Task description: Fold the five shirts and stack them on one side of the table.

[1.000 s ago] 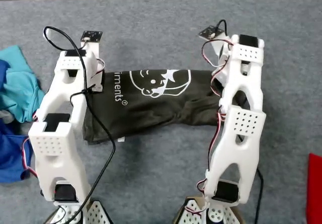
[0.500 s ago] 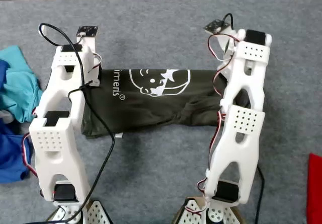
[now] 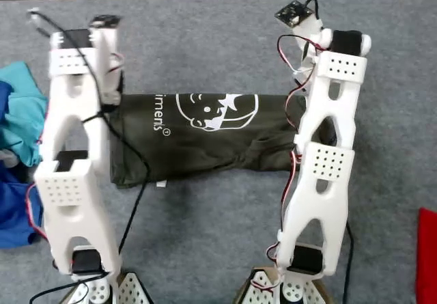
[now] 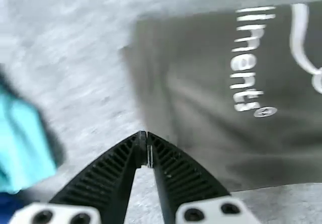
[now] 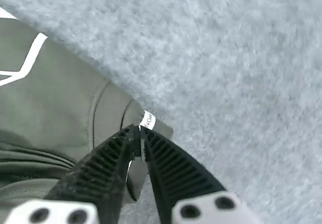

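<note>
— Where is the dark shirt (image 3: pixel 205 140) being kept?

— It is being laid out across the middle of the counter (image 3: pixel 205 37), folded into a long band, with one end under the left arm (image 3: pixel 72 140) and the other under the right arm (image 3: pixel 326 154). Its white print (image 3: pixel 217 111) is being shown face up (a round drawing, with lettering on the side toward the left arm).

— How is the left pincer (image 4: pixel 145 146) being held?

— Its jaws are being pressed together. The tips are being held over the end of the shirt, where dark cloth is meeting grey counter. Whether any fabric is being pinched cannot be told.

— And the right pincer (image 5: pixel 139 136)?

— It is being kept closed as well. Its tips are being held just beside a small white label (image 5: pixel 147 120) at the shirt's corner, and nothing is being seen clamped between them.

— What else is being carried by the counter?

— A teal shirt (image 3: pixel 27 119) and a blue shirt (image 3: pixel 13 215) are being left bunched together at the left edge, touching each other and apart from the dark shirt. A red cloth (image 3: pixel 427 256) is being shown at the right edge, well apart from everything else.
</note>
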`<state>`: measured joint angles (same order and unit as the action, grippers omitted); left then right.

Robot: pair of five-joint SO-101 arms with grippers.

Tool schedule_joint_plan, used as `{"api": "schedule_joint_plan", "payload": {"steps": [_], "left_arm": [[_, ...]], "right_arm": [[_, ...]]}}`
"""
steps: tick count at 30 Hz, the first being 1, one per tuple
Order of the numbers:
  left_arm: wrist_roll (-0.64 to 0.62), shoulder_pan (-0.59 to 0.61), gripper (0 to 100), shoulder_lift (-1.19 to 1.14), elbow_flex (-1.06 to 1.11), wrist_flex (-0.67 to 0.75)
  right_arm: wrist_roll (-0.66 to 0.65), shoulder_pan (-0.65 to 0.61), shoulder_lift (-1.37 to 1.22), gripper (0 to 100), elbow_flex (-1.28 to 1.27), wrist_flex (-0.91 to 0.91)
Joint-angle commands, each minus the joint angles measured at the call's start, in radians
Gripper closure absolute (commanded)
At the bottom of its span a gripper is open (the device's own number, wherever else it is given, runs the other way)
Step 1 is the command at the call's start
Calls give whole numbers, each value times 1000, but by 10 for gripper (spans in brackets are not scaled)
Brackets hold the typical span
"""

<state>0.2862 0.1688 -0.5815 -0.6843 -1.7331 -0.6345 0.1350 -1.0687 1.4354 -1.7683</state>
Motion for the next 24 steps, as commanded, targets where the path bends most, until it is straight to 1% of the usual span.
{"api": "schedule_joint_plan", "payload": {"steps": [1,3,5,9,14,17,20,24], "left_arm": [[3,94,912,10,-9,-23],[3,123,864,12,25,-23],[3,135,843,12,43,-23],[-2,129,840,12,75,-23],[-40,132,838,12,101,-23],[-52,127,838,12,133,-23],[-107,127,838,12,143,-23],[-130,124,838,15,160,-25]], "right_arm": [[20,27,200,993,-71,-20],[32,30,285,993,-171,-20],[41,36,375,993,-285,-20],[38,62,564,993,-527,-20],[21,117,760,993,-785,-8],[17,136,811,993,-898,0],[21,142,840,993,-992,11],[66,137,868,993,-1072,55]]}}
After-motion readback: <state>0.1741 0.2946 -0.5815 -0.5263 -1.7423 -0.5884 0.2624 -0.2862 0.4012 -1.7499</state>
